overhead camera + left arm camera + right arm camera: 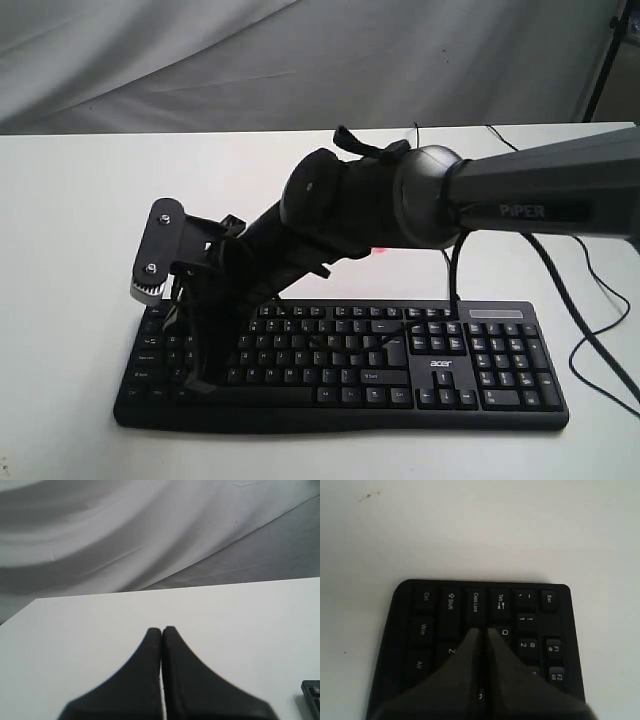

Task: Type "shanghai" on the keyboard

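My right claw point(483, 632), tips pressed together, hangs over the keyboard point(422, 630) near Caps Lock point(476, 601); if I drift, I may press this wrong key.

A: Illumination?
B: Bright, even, diffuse; the white table point(80, 200) is nearly overexposed, and the keyboard point(470, 360) casts only a thin, soft shadow along its near edge
A: Focus?
B: Exterior view sharp. In the wrist views the left gripper point(161, 630) and right gripper point(482, 630) are blurred at close range; key legends beside the right one are readable
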Robot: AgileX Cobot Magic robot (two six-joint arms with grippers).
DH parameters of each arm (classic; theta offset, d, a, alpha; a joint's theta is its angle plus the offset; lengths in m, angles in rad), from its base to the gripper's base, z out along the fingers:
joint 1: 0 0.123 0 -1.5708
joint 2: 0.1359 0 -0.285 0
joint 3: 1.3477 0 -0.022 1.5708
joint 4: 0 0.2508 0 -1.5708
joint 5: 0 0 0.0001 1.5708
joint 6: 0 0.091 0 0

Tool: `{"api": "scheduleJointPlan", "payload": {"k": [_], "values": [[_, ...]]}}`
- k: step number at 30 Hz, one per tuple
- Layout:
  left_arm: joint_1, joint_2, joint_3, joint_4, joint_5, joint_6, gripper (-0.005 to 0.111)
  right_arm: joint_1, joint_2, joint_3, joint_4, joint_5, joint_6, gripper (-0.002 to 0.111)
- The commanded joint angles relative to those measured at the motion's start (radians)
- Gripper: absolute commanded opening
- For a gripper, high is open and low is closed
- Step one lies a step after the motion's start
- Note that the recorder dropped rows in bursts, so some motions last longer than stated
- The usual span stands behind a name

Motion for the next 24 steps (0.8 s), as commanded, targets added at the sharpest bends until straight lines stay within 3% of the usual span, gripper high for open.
{"api": "scheduleJointPlan", "payload": {"k": [1, 24], "values": [[-0.004, 0.003, 0.005, -0.001, -0.003, -0.003, 0.001, -0.014, -0.011, -0.003, -0.014, 0.017, 0.022, 0.000], [-0.004, 0.003, 0.005, -0.001, -0.003, -0.003, 0.001, -0.106, -0.011, -0.003, -0.144, 0.166, 0.136, 0.000]]}}
